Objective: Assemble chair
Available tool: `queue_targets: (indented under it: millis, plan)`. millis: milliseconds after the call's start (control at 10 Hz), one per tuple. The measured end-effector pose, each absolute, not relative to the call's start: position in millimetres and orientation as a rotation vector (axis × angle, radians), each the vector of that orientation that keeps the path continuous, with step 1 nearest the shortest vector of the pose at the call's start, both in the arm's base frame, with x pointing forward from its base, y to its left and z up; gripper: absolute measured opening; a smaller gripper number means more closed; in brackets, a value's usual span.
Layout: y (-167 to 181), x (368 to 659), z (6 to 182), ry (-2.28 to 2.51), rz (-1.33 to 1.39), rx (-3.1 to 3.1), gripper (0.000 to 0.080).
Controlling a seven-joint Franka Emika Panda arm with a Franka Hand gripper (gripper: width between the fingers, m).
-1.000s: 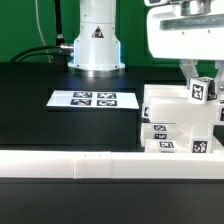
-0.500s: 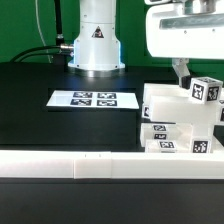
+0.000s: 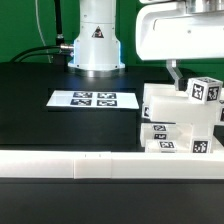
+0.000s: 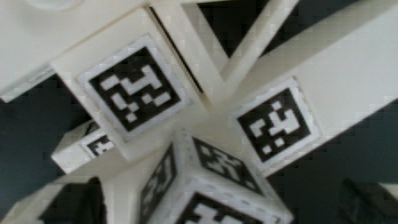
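Chair parts of white plastic, blocks and panels with black-and-white square tags (image 3: 180, 125), stand stacked together on the flat black table (image 3: 30, 115), at the exterior view's right, just behind the long white border rail (image 3: 70, 163). The white robot arm base (image 3: 97, 40) rises at the back. The white two-finger gripper (image 3: 190, 70) hangs above the stack with its jaws apart, clamped on nothing; its one visible finger (image 3: 175, 72) is beside the small tagged cube (image 3: 203, 90) on top, not touching it. The thin white marker board (image 3: 82, 99) lies flat, well apart from the stack. The wrist view shows tagged faces close up and blurred
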State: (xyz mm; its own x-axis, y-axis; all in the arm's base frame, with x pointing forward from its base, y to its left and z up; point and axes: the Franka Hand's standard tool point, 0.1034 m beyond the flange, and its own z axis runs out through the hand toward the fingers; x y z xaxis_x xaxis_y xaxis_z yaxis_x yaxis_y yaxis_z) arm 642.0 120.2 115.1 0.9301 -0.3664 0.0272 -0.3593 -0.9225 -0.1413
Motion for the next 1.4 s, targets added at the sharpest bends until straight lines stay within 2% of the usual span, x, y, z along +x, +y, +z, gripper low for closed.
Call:
queue_targets:
  millis: [700,900,1100,1200,1300,1400]
  plan:
    - [121,644,111.0,-0.254,-0.143,-3.035,0.0649]
    - [114,645,109.2,-0.330,-0.146,-3.029,0.0649]
    - [108,646,107.7,-0.309,-0.150,-3.031,0.0382]
    - [108,646,107.6,-0.298,-0.149,-3.031,0.0382]
    - [108,646,107.8,-0.273,-0.150,-3.033,0.0264]
    - [108,646,107.8,-0.274,-0.150,-3.033,0.0265]
